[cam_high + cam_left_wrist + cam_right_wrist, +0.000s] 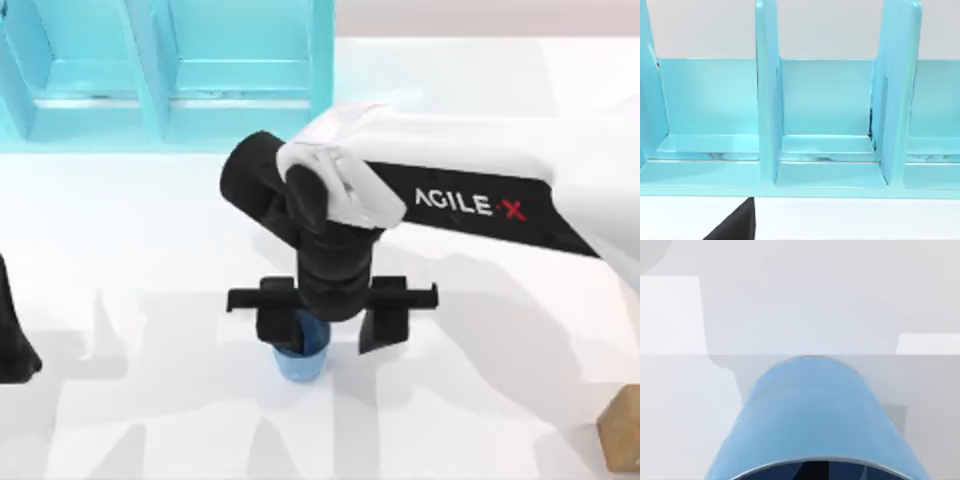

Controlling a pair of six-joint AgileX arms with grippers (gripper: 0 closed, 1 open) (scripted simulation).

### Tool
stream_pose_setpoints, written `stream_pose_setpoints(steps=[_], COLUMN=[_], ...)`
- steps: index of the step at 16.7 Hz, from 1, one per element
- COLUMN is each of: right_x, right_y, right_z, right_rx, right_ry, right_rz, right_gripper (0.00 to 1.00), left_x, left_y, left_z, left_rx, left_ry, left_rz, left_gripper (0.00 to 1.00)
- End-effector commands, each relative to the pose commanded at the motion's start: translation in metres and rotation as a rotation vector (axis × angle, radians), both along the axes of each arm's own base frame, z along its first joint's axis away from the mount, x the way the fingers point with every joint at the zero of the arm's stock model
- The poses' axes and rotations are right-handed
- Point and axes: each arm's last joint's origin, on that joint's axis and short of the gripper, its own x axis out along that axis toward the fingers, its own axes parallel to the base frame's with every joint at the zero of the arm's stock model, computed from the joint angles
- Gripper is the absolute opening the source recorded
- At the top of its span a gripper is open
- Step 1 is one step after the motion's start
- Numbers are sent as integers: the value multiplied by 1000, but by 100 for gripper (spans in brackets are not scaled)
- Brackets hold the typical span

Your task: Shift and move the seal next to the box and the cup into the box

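White table (130, 250), bare surface, pale shadows.

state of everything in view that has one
cup: upright on the table, outside the box, right gripper directly over it
seal: on the table at the right edge, far from the box
box: at the table's back, visible compartments empty
left arm: parked at left edge
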Motion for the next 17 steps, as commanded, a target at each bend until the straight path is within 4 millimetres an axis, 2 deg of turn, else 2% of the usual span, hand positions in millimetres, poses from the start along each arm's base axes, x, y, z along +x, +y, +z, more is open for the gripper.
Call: stream_pose_setpoints(steps=[5,15,17], right_x=[0,1,5], right_y=[0,-2,-16], right_z=[0,2,12], right_rx=[0,1,-7], right_ry=[0,0,9], right_rz=[0,-3,-6], right_gripper=[2,0,0], left_x=[0,0,0], left_y=[0,0,0], left_z=[0,0,0], left_rx=[0,0,0], left_ry=[0,0,0], left_rz=[0,0,0], left_gripper=[100,100,100])
